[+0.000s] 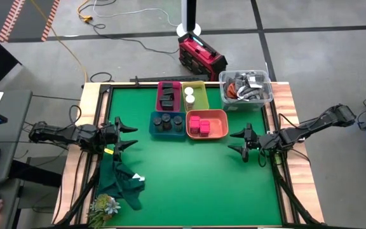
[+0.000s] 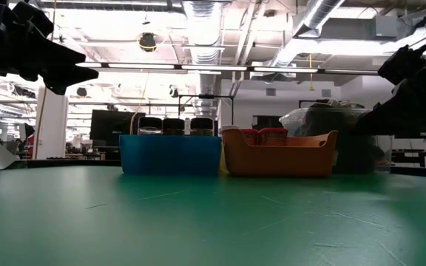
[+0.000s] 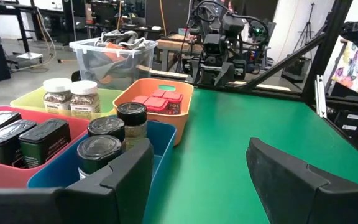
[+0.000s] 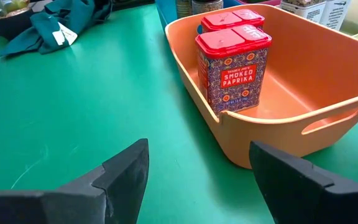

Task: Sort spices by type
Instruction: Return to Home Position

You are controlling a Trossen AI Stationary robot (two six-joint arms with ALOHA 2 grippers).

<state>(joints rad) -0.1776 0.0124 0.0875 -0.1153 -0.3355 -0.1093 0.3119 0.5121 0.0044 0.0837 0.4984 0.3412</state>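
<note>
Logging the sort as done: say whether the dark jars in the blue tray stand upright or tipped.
Upright: the dark jars stand in the blue tray, lids on top, tops level in the low view.

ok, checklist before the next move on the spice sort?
1. Left tool, by the table's left edge, open and empty: ok.
2. Right tool, right of the orange tray, open and empty: ok.
3. Dark round jars in blue tray, red cubes in orange tray: ok.
4. Dark tins in pink tray, white-topped jars in yellow-green tray: ok.
5. Green cloth out of the left tool's way: cannot tell.
</note>
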